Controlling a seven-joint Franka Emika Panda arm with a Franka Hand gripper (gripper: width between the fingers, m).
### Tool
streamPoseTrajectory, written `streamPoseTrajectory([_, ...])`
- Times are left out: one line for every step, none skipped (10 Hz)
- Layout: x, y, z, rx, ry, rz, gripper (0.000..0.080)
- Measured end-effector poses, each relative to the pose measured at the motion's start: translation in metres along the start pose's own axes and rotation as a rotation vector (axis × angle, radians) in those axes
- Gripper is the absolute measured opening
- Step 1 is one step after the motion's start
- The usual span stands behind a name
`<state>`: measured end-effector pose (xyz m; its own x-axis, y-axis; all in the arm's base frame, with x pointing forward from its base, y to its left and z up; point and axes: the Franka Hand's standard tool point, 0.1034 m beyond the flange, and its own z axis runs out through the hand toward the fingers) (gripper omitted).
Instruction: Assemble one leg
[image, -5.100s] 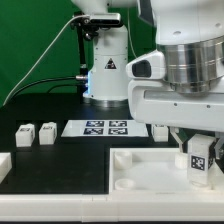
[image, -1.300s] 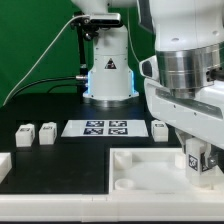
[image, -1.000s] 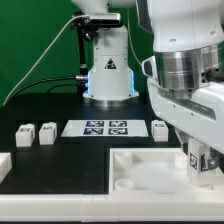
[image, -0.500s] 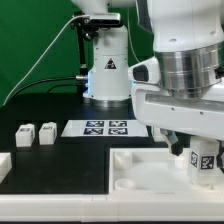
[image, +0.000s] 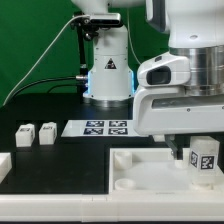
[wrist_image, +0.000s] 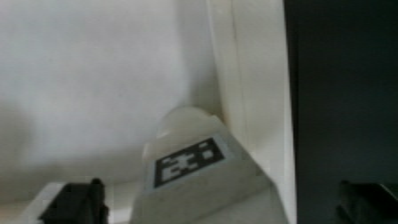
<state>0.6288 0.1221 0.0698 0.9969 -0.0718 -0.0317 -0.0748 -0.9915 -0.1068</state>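
arm (image: 190, 60): fills the exterior view's right, wrist pointing down over the tray; base (image: 105, 72) stands at the back against the green backdrop.
table (image: 60, 185): black top, carries everything else.
tray (image: 150, 168): large white square piece at the front of the table, under the wrist; round socket visible at its near corner on the exterior view's left.
marker board (image: 97, 127): flat on the table behind the tray, four tags face up.
gripper (wrist_image: 219, 202): jaws spread wide. In the wrist view the fingertips (wrist_image: 75, 200) sit at either side of the leg, and neither touches it.
leg (image: 205, 160): upright on the tray toward the exterior view's right, tag facing the camera, just under the gripper body. Can't tell whether it is seated in a socket.
spare pegs (image: 23, 135): two small tagged blocks side by side on the table at the exterior view's left, well apart from the tray.
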Motion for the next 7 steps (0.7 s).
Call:
streamPoseTrajectory([0.0007,0.0011,0.0006,-0.006,0.008,-0.102,0.0649])
streamPoseTrajectory([0.0017,0.0011,0.0011,-0.005,0.017,-0.116,0.0649])
streamPoseTrajectory([0.0014,0.0012,0.0016,-0.004,0.016,-0.112,0.0637])
streamPoseTrajectory([0.0013,0.0012,0.0018,-0.004,0.016,-0.113,0.0637])
streamPoseTrajectory([0.0012,0.0013,0.0022,-0.004,0.015,-0.113,0.0462])
streamPoseTrajectory([0.0013,0.0019,0.0023,-0.005,0.015,-0.113,0.0462])
streamPoseTrajectory([0.0016,0.0039,0.0025,-0.007,0.015,-0.11,0.0289])
